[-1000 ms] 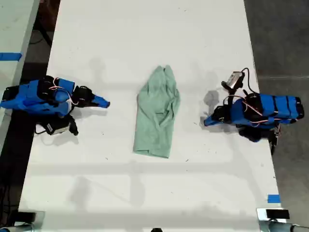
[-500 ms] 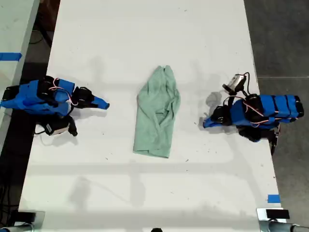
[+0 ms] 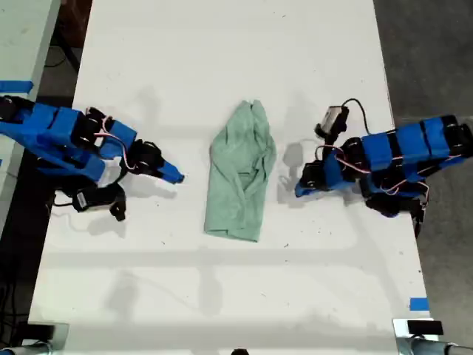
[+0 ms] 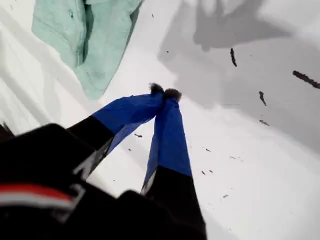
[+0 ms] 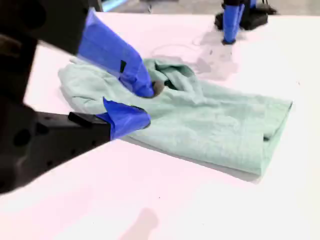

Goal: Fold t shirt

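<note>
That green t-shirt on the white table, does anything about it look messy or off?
The t shirt lies as a narrow, rumpled strip mid-table, its edges uneven and creased rather than squared. It looks bunched, not neatly folded. Neither my first gripper nor my second gripper holds it. Nothing is spilled or visibly damaged.

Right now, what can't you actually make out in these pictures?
- The t shirt: its underside and inner layers are hidden by its own top fold in the exterior view.
- First wrist view: most of the t shirt is cut off by the picture edge, away from my first gripper.
- Second wrist view: part of its bunched end is hidden behind my second gripper.
- Exterior view: the two arms are cut off at the left and right edges.
</note>
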You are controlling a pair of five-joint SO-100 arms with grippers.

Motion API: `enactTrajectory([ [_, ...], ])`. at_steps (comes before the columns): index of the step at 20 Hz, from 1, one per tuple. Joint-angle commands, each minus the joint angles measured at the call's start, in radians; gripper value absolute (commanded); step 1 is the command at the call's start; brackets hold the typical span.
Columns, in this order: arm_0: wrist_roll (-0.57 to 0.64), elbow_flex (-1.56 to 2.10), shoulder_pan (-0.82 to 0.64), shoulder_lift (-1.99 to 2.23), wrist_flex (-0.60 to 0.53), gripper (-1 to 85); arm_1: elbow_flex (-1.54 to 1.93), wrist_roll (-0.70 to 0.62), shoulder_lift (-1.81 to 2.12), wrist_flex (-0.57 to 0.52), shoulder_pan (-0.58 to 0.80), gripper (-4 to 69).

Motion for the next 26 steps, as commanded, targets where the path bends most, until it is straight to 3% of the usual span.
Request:
enactTrajectory([
  [1,0.037,-0.552,0.052,-0.620,0.133,16.2,-0.198,-0.048,-0.215,-0.040,-0.031,8.3],
  [5,0.035,-0.844,0.072,-0.936,0.204,18.6,-0.339,-0.087,-0.368,-0.063,-0.067,12.4],
  [9,0.006,-1.069,0.071,-1.213,0.311,17.8,-0.393,-0.138,-0.511,-0.199,-0.092,12.8],
  [11,0.000,-1.181,0.075,-1.345,0.359,11.7,-0.482,-0.149,-0.615,-0.192,-0.104,13.3],
  [12,-0.003,-1.221,0.075,-1.390,0.376,-0.3,-0.534,-0.153,-0.661,-0.175,-0.107,13.5],
  [16,-0.023,-1.244,0.086,-1.411,0.377,-0.3,-0.723,-0.155,-0.804,-0.103,-0.124,14.7],
  [17,-0.026,-1.244,0.086,-1.411,0.377,-0.3,-0.750,-0.153,-0.850,-0.095,-0.123,12.3],
  [18,-0.031,-1.247,0.087,-1.411,0.376,-0.3,-0.785,-0.152,-0.914,-0.071,-0.117,2.4],
  [19,-0.031,-1.255,0.094,-1.411,0.376,-0.3,-0.831,-0.118,-0.982,-0.003,-0.117,0.7],
  [23,-0.064,-1.292,0.138,-1.410,0.360,-0.3,-0.828,-0.005,-0.969,0.195,-0.172,-2.0],
  [26,-0.064,-1.336,0.141,-1.410,0.328,-0.3,-0.787,0.009,-0.841,0.216,-0.193,-2.1],
])
